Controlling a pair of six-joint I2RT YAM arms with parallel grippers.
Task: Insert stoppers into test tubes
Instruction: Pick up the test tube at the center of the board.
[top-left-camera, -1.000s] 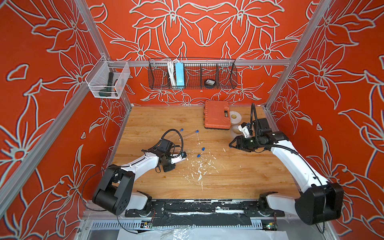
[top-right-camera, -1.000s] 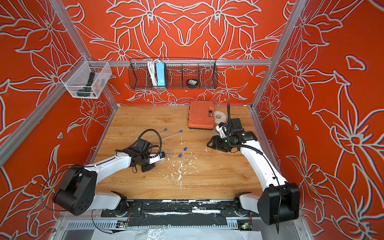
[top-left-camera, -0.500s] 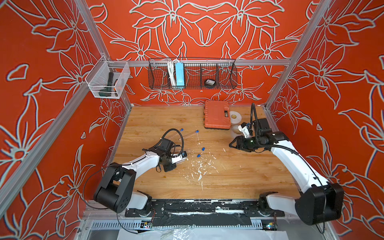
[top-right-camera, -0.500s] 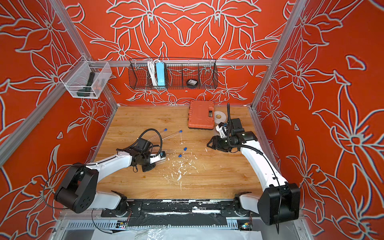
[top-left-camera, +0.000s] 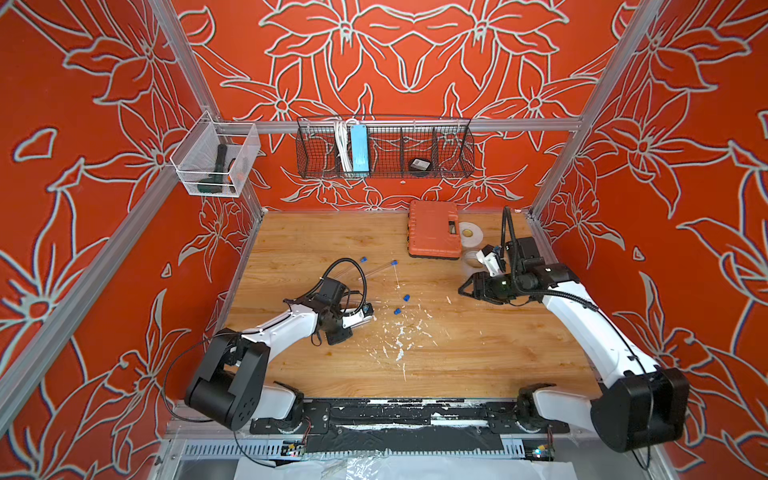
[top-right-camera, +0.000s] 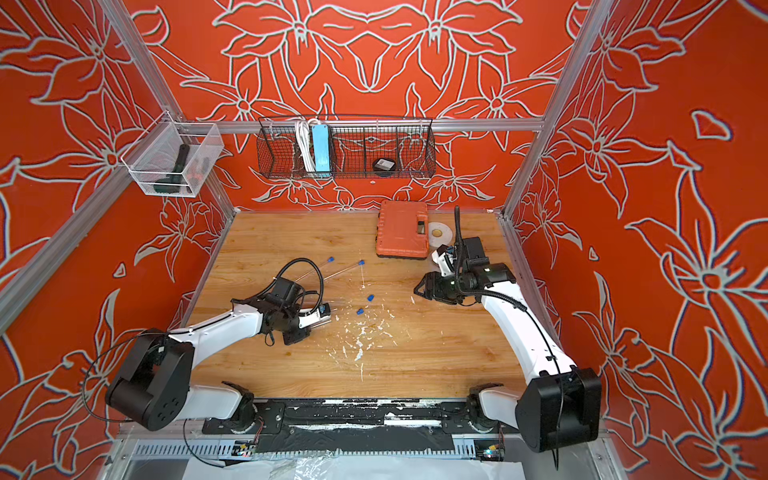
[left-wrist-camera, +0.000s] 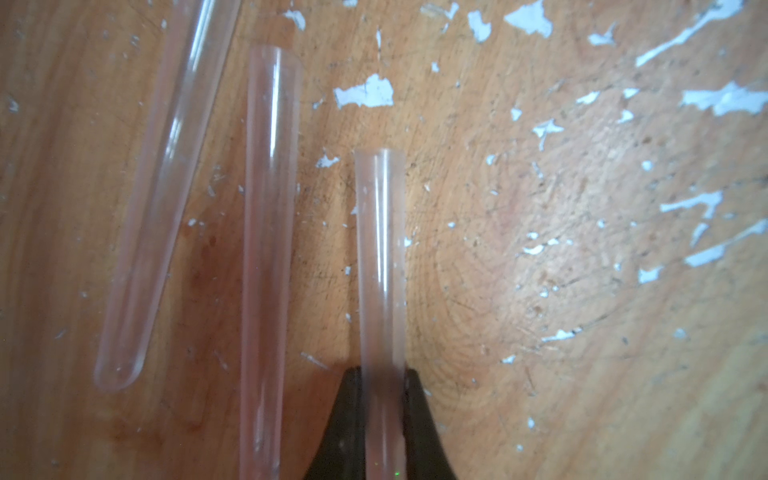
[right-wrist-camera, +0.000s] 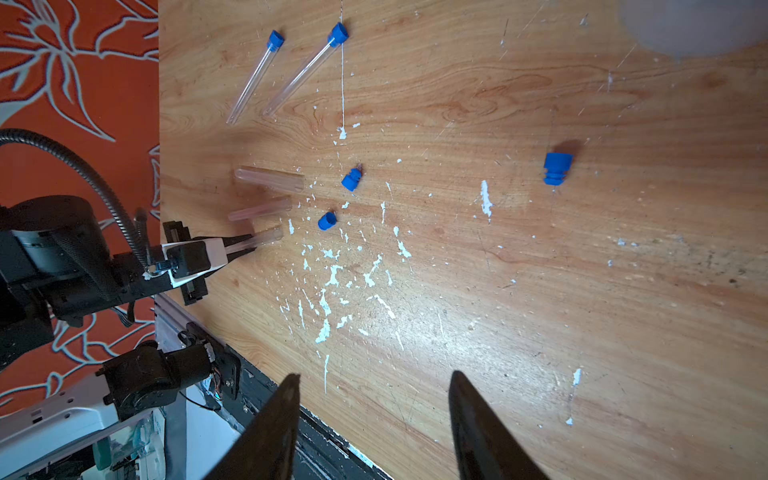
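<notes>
My left gripper is shut on a clear test tube, whose open end points away from the jaws, low over the table. Two more open test tubes lie beside it. In the right wrist view the held tube sticks out of the left gripper. Near its mouth lie two blue stoppers, and a third lies farther off. Two stoppered tubes lie further back. My right gripper hangs open and empty, at the right.
An orange case and clear tape rolls sit at the back right, close behind the right arm. White paint flecks mark the wood mid-table. A wire basket and a clear bin hang on the walls.
My left gripper's jaws have closed onto the test tube. The right arm has not moved.
</notes>
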